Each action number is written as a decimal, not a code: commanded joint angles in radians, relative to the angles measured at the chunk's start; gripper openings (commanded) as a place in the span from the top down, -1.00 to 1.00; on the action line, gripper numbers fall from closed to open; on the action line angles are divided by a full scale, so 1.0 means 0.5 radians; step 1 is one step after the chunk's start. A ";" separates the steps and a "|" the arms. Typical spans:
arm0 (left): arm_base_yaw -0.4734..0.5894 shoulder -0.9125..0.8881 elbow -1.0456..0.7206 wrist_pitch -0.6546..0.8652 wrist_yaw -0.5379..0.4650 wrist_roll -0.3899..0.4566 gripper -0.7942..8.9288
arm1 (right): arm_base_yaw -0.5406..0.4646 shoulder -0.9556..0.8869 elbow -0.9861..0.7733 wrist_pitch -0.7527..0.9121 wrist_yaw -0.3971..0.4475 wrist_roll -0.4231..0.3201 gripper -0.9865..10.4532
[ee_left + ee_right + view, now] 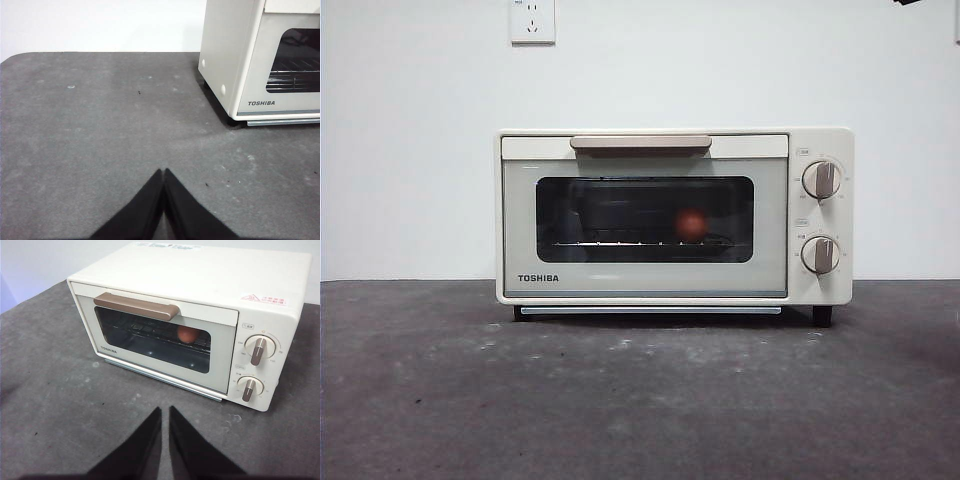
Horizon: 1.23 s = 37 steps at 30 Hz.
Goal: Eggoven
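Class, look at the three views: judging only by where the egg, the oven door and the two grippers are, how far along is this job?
Done: the egg sits on the rack inside the toaster oven, seen through the glass, and the door is closed, its handle flush at the top.
In hand: nothing. The left gripper and the right gripper hover over the table, apart from the oven, holding nothing.
Left: nothing evident, though the knobs' settings are unreadable.

Evenly and brightly lit from above, with soft diffuse light and no harsh glare. Thin dark shadow directly beneath the toaster oven (674, 215), spreading a little to its side in the left wrist view. Faint reflections on its dark glass window (644, 219), dimming the egg (692, 224) behind to a blurred orange glow. Mild softness and grain throughout.
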 commanded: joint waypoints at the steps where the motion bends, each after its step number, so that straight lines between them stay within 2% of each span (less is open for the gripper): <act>1: 0.004 -0.005 -0.056 -0.006 -0.002 -0.012 0.82 | 0.014 -0.009 0.011 0.017 0.011 -0.039 0.82; 5: 0.004 -0.005 -0.056 -0.006 -0.002 -0.012 0.82 | -0.154 -0.145 0.006 0.021 0.040 -0.139 0.82; 10: 0.004 -0.005 -0.056 -0.006 -0.002 -0.012 0.82 | -0.618 -0.272 -0.117 0.064 -0.269 -0.151 0.82; 13: 0.004 -0.005 -0.056 -0.006 -0.002 -0.012 0.82 | -0.888 -0.397 -0.272 0.162 -0.333 -0.211 0.82; 17: 0.004 -0.005 -0.056 -0.006 -0.002 -0.012 0.82 | -1.116 -0.607 -0.552 0.426 -0.346 -0.236 0.82; 21: 0.004 -0.005 -0.056 -0.006 -0.002 -0.012 0.82 | -1.206 -0.823 -0.851 0.679 -0.343 -0.236 0.82; 24: 0.004 -0.005 -0.056 -0.006 -0.002 -0.012 0.82 | -1.234 -0.953 -1.016 0.748 -0.344 -0.236 0.82; 33: 0.004 -0.005 -0.056 -0.006 -0.002 -0.012 0.82 | -1.243 -1.091 -1.299 0.739 -0.344 -0.196 0.82; 37: 0.004 -0.005 -0.056 -0.007 -0.002 -0.012 0.82 | -1.243 -1.091 -1.302 0.576 -0.337 -0.190 0.82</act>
